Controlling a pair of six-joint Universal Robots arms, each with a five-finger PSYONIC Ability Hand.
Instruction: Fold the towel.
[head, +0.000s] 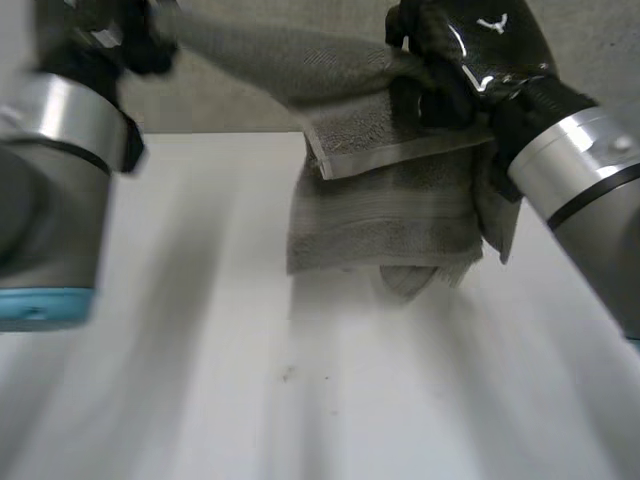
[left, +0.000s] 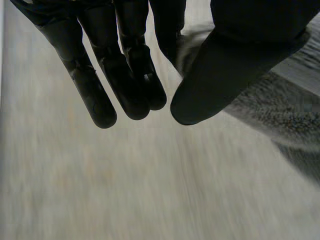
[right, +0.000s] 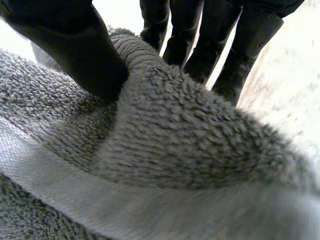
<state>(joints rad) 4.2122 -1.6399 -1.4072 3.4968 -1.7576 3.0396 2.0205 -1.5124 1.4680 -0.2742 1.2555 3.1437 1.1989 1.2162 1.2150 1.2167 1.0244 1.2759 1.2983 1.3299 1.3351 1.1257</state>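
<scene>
While the towel (head: 385, 215) hangs bunched over the counter (head: 200, 350), my right hand (head: 460, 70) pinches its upper edge. The left hand (head: 140, 45) is at the other end, grip undetermined. No fold laid flat yet — folding largely outstanding.

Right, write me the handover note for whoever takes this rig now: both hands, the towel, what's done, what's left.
Left hand: raised, pinching one end of the towel between its thumb and straight fingers.
Right hand: raised, thumb and fingers clamped on a bunched upper part of the towel.
Towel: held in the air between both hands, hanging crumpled toward the table. Whether its lower edge touches cannot be told.
Done: towel is up off the table in both hands.
Left: spread it out, lay it down and make the fold. There is no neat fold yet.
</scene>
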